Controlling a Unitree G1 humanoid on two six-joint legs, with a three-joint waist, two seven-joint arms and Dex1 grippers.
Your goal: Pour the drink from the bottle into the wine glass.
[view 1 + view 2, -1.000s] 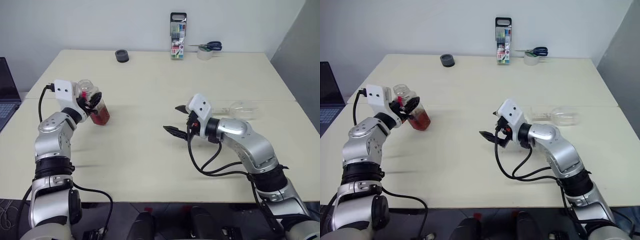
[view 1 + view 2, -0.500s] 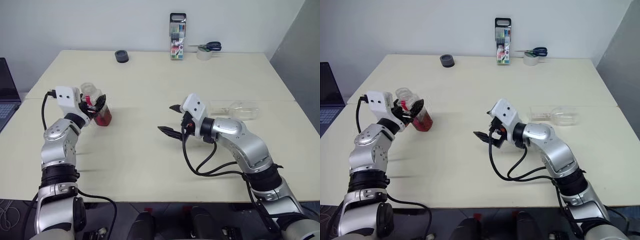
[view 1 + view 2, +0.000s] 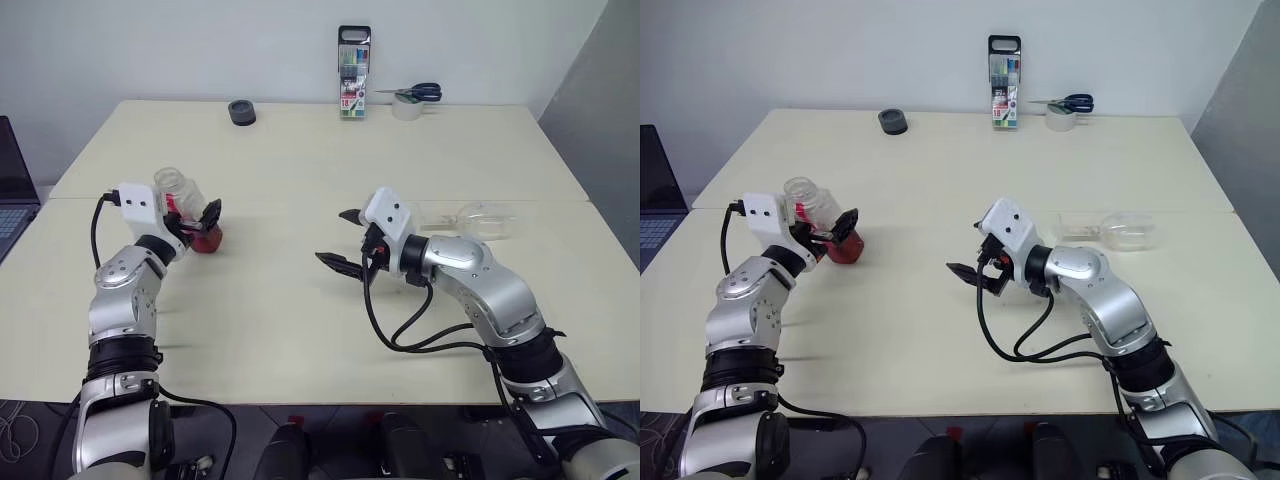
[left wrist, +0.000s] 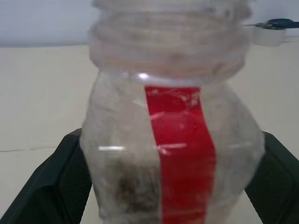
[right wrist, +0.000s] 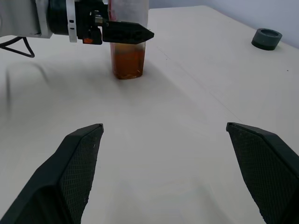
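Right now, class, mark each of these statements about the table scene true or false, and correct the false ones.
1. The small clear plastic bottle stands upright on the cream table. True.
2. The clear stemmed wine glass stands upright. False: it lies on its side, behind the right arm.
3. The right claw is shut on the wine glass. False: its fingers are spread and hold nothing.
4. The left claw has its fingers spread on either side of the bottle. True.
5. The bottle is full to the neck. False: the reddish-brown drink fills just its lower part.
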